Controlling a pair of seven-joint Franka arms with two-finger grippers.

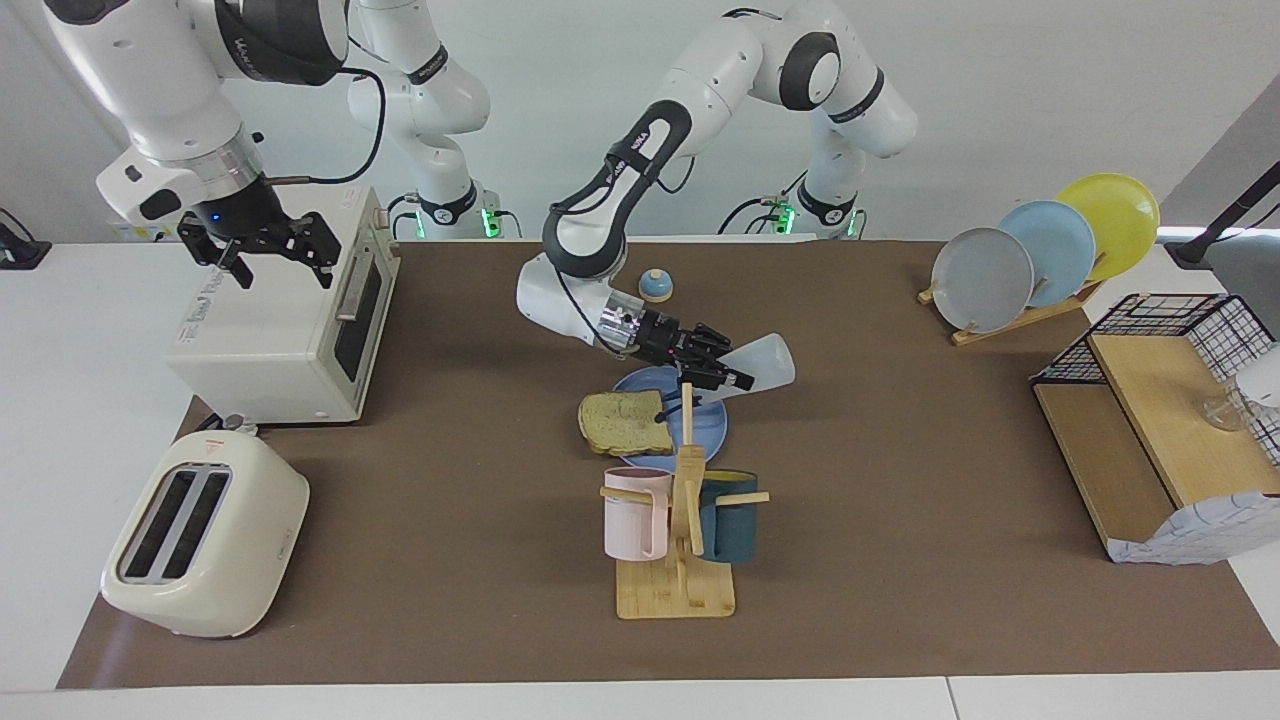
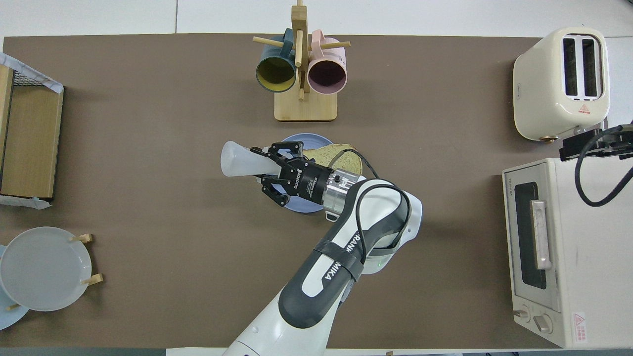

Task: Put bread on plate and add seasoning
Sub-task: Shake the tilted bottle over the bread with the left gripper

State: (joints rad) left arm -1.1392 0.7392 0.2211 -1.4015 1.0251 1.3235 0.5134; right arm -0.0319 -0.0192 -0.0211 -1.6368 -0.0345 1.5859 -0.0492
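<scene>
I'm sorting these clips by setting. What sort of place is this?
Probably a robot lab's mock kitchen counter: a toaster, a toaster oven and a mug stand sit on a brown mat between two robot arms.

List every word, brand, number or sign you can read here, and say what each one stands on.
"FRANKA": partly legible on the left arm.
Red warning triangle: on the toaster.
Red-and-white sticker: on the oven, wording too small.
Small lettering on the left gripper: "ROBOTIQ".
</scene>
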